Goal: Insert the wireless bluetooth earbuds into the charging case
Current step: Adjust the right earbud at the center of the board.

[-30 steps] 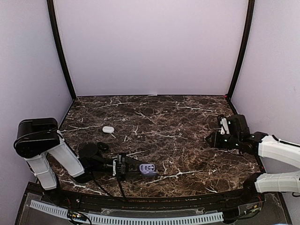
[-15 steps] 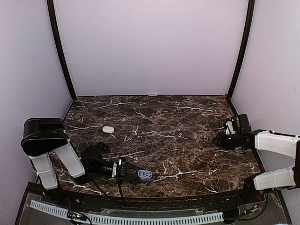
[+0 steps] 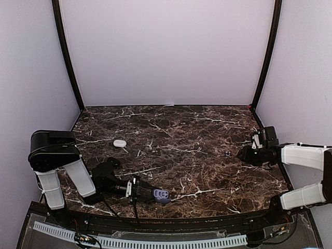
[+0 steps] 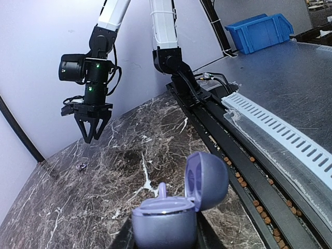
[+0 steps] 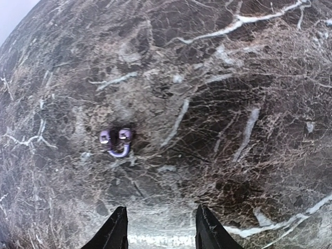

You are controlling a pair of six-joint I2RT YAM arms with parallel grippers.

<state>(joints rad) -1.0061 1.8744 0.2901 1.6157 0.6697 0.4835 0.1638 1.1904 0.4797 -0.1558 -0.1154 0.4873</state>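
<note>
Top external: left gripper [image 3: 150,193] clamps open purple case [image 3: 161,195], near edge; right gripper [image 5: 161,228] jaws parted, empty, above purple earbud [image 5: 115,141] near right edge. Pickup, insertion left.

place: robot lab | signs: lilac booth walls [image 3: 166,52], marble-print tabletop [image 3: 176,129], blue parts bin [image 4: 262,32], cable duct [image 4: 280,135]

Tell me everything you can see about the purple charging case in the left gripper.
The purple charging case is a smooth, matte lavender pebble that looks like plastic. Its hinged lid stands open, tipped back and showing a hollow inside. A slim purple stem rises from the base. The left gripper clamps it by the sides near the table's front edge. Whether it touches the marble I cannot tell.
</note>
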